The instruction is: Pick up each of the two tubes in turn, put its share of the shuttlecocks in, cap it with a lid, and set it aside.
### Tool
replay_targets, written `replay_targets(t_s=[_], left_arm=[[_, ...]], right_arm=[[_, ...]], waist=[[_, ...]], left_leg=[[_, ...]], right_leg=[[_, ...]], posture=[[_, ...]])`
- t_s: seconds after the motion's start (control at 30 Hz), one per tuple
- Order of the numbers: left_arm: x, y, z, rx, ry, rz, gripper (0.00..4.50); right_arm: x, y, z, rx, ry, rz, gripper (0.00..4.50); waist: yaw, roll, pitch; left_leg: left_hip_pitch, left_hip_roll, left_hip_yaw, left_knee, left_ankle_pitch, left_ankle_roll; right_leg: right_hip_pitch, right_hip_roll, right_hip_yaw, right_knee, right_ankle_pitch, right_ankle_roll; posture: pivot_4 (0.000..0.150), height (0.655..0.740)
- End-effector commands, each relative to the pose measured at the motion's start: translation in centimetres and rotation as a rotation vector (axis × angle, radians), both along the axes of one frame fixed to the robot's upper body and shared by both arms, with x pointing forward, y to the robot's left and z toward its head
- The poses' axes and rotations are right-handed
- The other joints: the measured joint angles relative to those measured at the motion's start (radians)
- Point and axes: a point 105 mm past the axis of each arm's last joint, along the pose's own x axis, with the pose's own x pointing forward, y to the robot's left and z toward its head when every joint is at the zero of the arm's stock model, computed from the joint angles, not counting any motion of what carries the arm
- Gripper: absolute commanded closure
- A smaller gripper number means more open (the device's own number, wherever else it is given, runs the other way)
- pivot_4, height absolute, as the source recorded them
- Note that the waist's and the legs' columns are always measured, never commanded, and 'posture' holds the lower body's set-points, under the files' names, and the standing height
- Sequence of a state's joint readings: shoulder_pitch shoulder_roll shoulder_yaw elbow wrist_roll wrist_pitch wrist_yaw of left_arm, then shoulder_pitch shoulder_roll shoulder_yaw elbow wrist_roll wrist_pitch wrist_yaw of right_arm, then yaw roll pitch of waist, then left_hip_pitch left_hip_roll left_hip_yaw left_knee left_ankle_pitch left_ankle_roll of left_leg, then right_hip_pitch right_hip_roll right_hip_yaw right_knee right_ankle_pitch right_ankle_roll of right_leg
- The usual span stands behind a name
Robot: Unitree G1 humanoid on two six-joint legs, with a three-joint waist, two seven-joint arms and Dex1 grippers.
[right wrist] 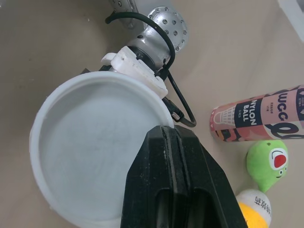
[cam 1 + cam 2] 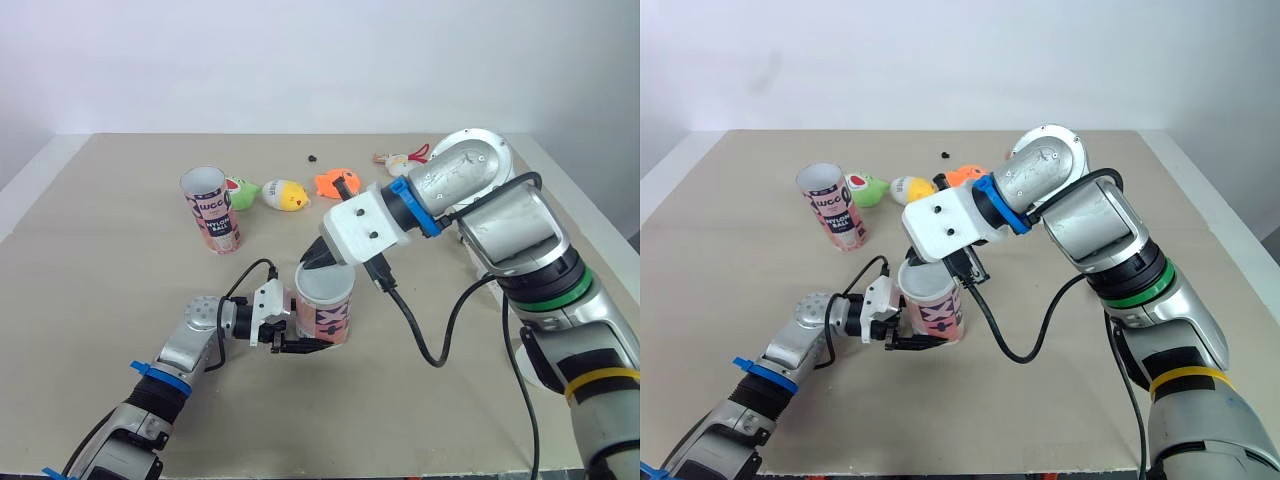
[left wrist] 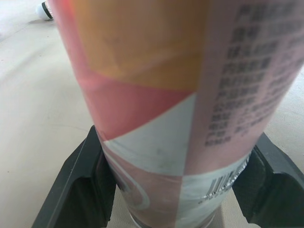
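left tool point(image 2: 302, 344) — clamps upright tube point(image 2: 332, 312) | right tool point(image 2: 326, 259) — closed, tip on lid point(image 1: 90, 152)

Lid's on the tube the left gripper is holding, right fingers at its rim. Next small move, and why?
Probably a short push straight down with the right gripper. Its shut fingers sit at the edge of the white lid, which covers the mouth of the tube clamped upright by the left gripper. I cannot tell if the lid is fully seated, so pressing looks safer than backing off.

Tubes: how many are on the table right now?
2. The near tube stands gripped in the left hand; the far tube stands back left, beside the plush toys.
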State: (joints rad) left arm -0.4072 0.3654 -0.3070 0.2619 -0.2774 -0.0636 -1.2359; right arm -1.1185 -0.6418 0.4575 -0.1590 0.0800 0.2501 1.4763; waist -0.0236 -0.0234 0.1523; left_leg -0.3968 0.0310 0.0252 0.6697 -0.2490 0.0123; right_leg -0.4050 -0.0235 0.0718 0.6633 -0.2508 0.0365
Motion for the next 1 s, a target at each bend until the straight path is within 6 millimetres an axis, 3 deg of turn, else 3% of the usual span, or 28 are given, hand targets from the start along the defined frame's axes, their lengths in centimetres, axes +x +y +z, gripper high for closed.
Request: replay_targets(t_s=[0.03,0.4,0.87,1.0], left_arm=[[-0.9,0.8,-3.9,0.139,0.118,0.004,1.72],[-0.7,0.8,-3.8,0.138,0.123,0.004,1.72],[-0.7,0.5,-3.7,0.129,0.128,-0.004,1.72],[-0.7,0.6,-3.7,0.127,0.131,-0.005,1.72]], right_arm=[[-0.4,-0.2,1.8,0.081,-0.091,-0.001,4.46],[0.6,-0.6,-0.3,0.126,-0.144,-0.075,4.46],[0.1,0.0,0.0,0.202,-0.186,-0.082,4.46],[0.6,-0.5,-1.2,0.179,-0.211,-0.095,4.46]], waist=[[0.000,0.000,0.000],[0.000,0.000,0.000],[0.000,0.000,0.000],[0.000,-0.001,0.000]], left_leg=[[0.000,0.000,0.000,0.000,0.000,0.000],[0.000,0.000,0.000,0.000,0.000,0.000],[0.001,0.001,0.001,-0.001,0.002,0.002],[0.002,0.001,0.001,-0.001,0.002,0.002]], right_leg=[[0.000,0.000,0.000,0.000,0.000,0.000],[0.000,0.001,0.000,0.000,0.000,0.000],[0.000,0.000,0.001,0.000,-0.002,0.004],[0.000,0.000,0.001,0.000,-0.002,0.004]], posture=[[0.150,0.7400],[0.150,0.7400],[0.150,0.7400],[0.150,0.7400]])
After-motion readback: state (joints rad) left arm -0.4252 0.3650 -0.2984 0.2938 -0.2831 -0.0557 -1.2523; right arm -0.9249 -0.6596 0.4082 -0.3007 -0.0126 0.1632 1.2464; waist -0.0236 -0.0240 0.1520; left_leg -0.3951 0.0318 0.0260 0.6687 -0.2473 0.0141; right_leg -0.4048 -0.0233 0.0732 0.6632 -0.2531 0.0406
